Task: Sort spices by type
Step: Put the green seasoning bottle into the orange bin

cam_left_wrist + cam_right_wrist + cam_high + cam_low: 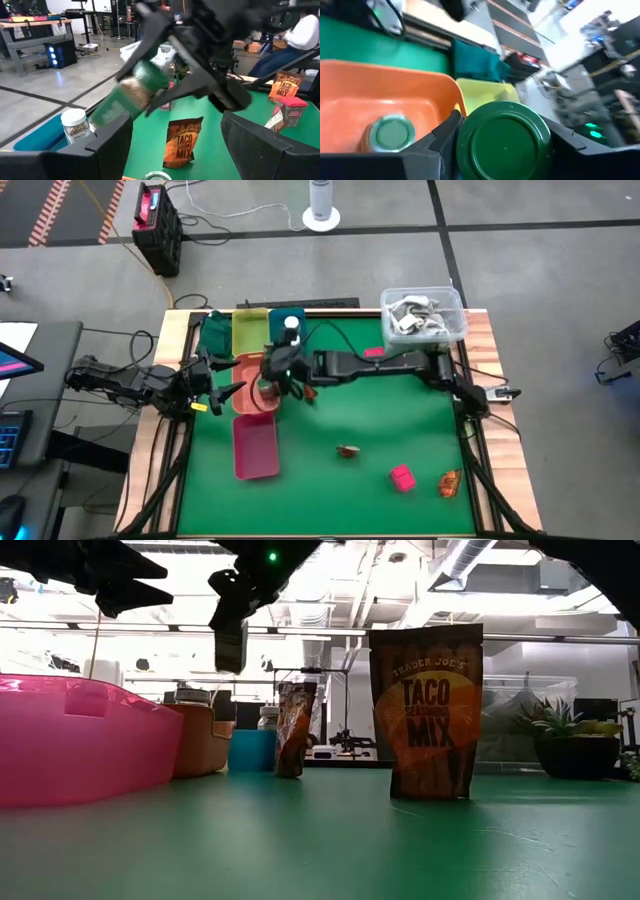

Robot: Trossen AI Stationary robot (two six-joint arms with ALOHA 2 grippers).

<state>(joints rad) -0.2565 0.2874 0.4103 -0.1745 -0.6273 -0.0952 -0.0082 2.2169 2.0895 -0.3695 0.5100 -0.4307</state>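
My right gripper reaches across the table and hangs over the orange tray, shut on a green-lidded jar; the left wrist view shows that jar too. Another green-lidded jar stands in the orange tray. A white jar stands in the blue tray. Two orange-brown sachets and a pink block rest on the green mat at the near right. My left gripper waits open at the table's left edge. My right gripper pinches the green-lidded jar by its sides between the two fingers, one finger on each side. The lid's flat top faces back toward the wrist. The jar hangs tilted and clear above the orange tray.
A dark green cloth and a yellow tray lie at the far left, and a pink tray lies near the front. A clear tub stands at the far right corner. A person sits beyond the table.
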